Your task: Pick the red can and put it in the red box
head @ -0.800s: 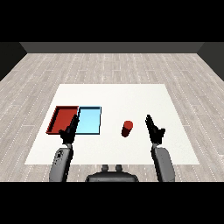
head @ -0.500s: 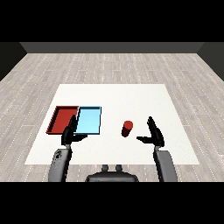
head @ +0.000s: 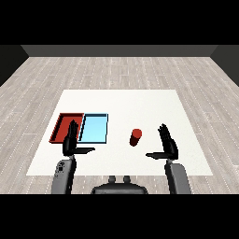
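Red tray [head: 59, 126] corner behind left hand [head: 71, 142]

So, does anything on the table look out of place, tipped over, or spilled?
Nothing stands out. The red can stands upright on the table, apart from both trays. The red tray and light blue tray lie side by side. Neither the left hand nor the right hand holds anything.

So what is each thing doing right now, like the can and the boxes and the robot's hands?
red can: standing upright on the table, not held.
red tray: nothing in it.
light blue tray: nothing in it, right beside the red tray.
left hand: open, holding nothing.
right hand: open, beside the can, not touching it.
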`<state>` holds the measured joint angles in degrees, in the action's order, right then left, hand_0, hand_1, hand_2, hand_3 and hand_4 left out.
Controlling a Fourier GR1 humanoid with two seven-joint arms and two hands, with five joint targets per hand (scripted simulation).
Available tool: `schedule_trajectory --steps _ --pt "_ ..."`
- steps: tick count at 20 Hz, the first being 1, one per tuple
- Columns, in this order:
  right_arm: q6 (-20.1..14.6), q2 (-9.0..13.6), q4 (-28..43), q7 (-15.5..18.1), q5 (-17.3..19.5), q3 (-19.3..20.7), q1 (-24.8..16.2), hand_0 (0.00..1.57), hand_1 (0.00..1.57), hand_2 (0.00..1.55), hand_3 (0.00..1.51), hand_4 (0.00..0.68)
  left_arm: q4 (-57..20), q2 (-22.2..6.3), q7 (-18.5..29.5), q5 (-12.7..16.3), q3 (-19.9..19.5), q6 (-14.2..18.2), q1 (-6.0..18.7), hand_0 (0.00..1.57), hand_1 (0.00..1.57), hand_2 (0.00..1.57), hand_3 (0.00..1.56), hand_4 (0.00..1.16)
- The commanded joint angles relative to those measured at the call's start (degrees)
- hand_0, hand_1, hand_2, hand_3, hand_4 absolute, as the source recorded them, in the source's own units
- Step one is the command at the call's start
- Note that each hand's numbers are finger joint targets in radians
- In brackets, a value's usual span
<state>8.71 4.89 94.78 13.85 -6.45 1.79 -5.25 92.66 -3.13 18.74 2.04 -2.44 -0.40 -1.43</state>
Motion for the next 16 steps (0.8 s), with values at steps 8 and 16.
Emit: schedule_trajectory --steps 8,16 --pt "0.83 -1.26 1.31 5.06 1.12 0.16 -4.96 0.0 0.0 0.0 0.0 0.0 -3.73 -2.58 5.17 1.83 -4.14 -2.96 1.39 0.0 0.0 0.0 0.0 0.0" --pt "0.64 -1.41 -2.26 1.36 -1.01 1.84 1.57 0.0 0.0 0.0 0.0 0.0 -2.95 -1.47 3.32 1.8 -3.03 -2.81 0.82 0.0 0.0 0.0 0.0 0.0"
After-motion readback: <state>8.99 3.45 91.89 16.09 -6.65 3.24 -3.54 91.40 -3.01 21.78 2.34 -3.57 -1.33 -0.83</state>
